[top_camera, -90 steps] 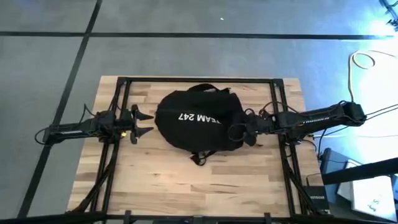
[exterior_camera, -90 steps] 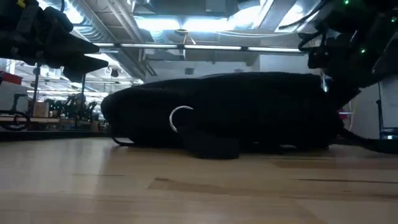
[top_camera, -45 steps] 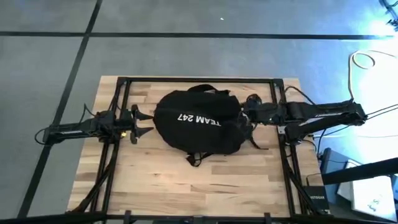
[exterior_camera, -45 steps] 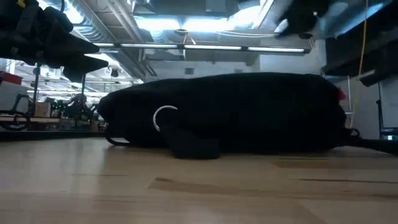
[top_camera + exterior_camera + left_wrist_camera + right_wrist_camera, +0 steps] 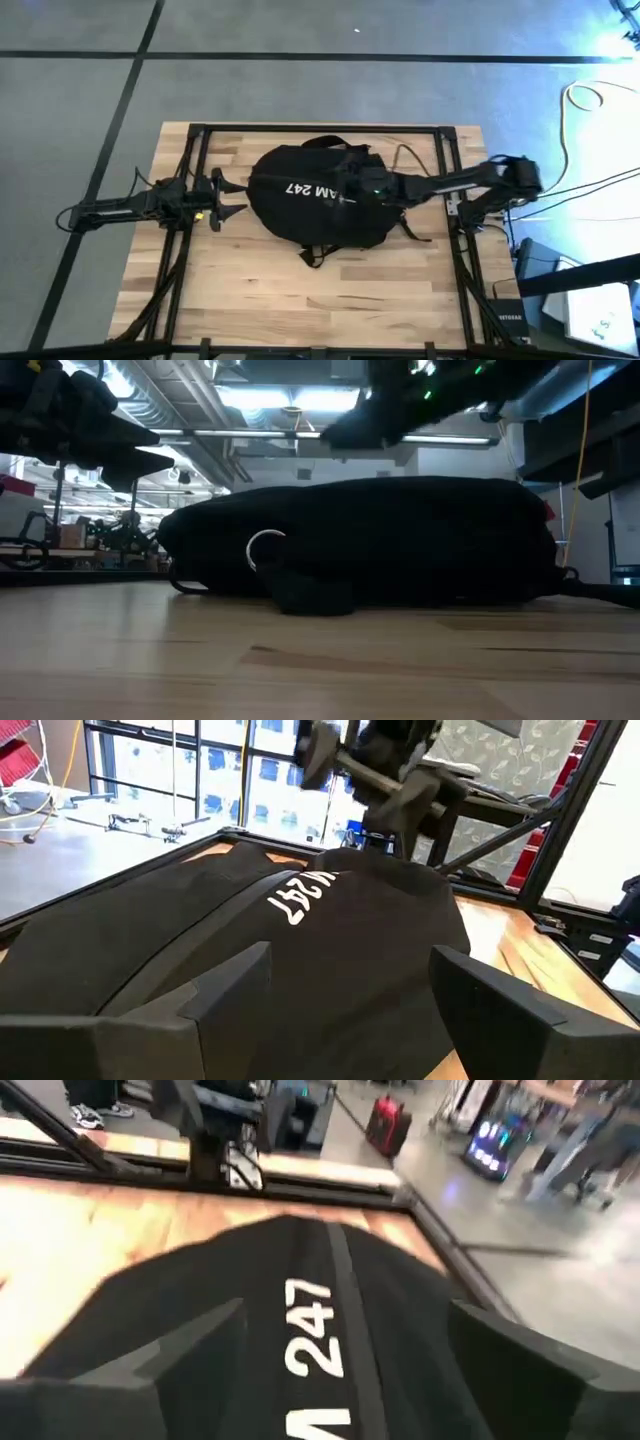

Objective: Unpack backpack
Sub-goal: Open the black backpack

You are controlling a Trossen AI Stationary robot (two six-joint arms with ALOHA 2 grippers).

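A: What takes up most of the wooden table [image 5: 300,300]?

B: The backpack [image 5: 300,205], black and rounded, lying flat near the table's middle, a little toward the far edge. Its white "TEAM 247" lettering [image 5: 305,189] faces up. A strap loop [image 5: 318,255] trails off its near side, and in the low view a pale ring [image 5: 265,550] shows on its front.

A: And the arms?

B: The right arm reaches from the right edge across the pack, its right gripper [image 5: 352,186] hovering above the top panel next to the lettering. In its wrist view the two fingers [image 5: 170,1360] stand wide apart with nothing between them, the lettering straight below.

A: The other one?

B: The left gripper [image 5: 232,198] waits just beside the backpack's left end, apart from it. Its fingers [image 5: 215,985] are spread too, empty, pointing at the pack.
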